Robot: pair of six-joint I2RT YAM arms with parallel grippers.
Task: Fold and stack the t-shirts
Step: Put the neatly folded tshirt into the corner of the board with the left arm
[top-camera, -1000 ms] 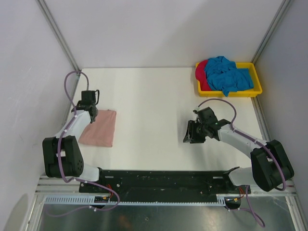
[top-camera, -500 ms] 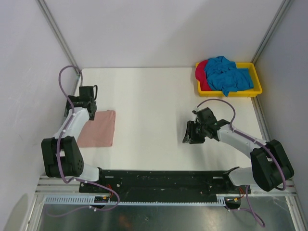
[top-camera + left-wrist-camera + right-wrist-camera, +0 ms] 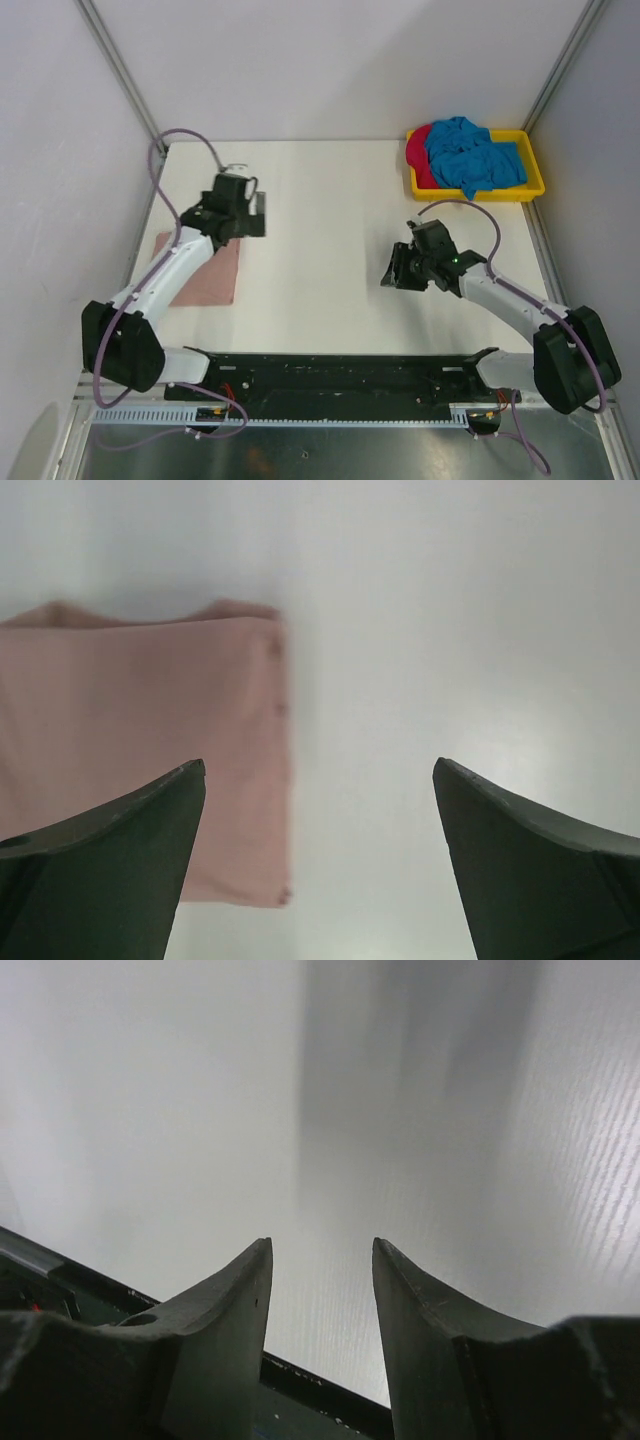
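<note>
The left arm (image 3: 178, 268) covers part of the folded pink shirt (image 3: 214, 280), which lies flat by the left edge of the desk (image 3: 320, 200). Blue shirts (image 3: 476, 158) hide most of a red shirt (image 3: 417, 150) in the corner tray (image 3: 532, 188). The left jaws are released wide and the right jaws are released too, both holding nothing above the bare desk.

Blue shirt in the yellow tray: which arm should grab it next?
Probably right. The right gripper is open, nearer the yellow tray; the left gripper hovers by the pink shirt, far from the blue shirt.
</note>
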